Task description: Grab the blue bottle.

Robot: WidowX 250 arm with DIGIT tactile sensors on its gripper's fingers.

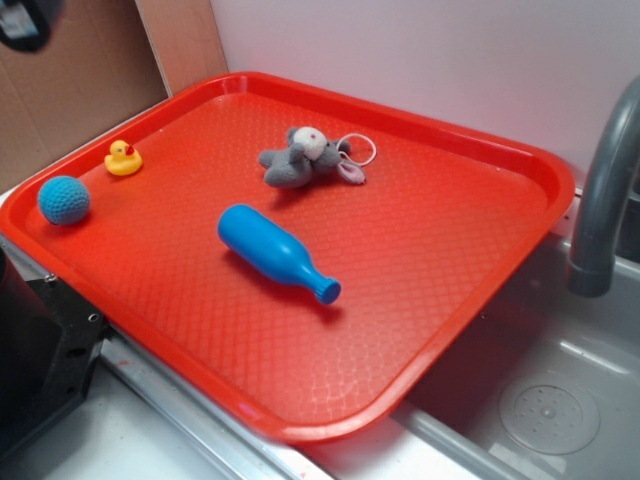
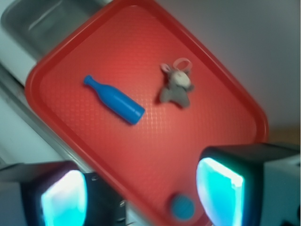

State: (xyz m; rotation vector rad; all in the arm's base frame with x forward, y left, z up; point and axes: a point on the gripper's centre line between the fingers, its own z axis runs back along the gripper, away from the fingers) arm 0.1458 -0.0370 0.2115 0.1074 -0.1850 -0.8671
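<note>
Wide-open, empty gripper [image 2: 141,193] hovers high above the tray's near edge, away from the blue bottle [image 1: 274,251] lying flat, neck toward the sink [image 1: 560,400].

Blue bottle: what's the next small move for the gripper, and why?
Probably move forward over the tray and down toward the blue bottle, aiming at its fat body. The bottle lies on its side, clear of the plush mouse. In the wrist view the fingers are spread wide with nothing between them, high above the tray's near edge by the crocheted ball.
</note>
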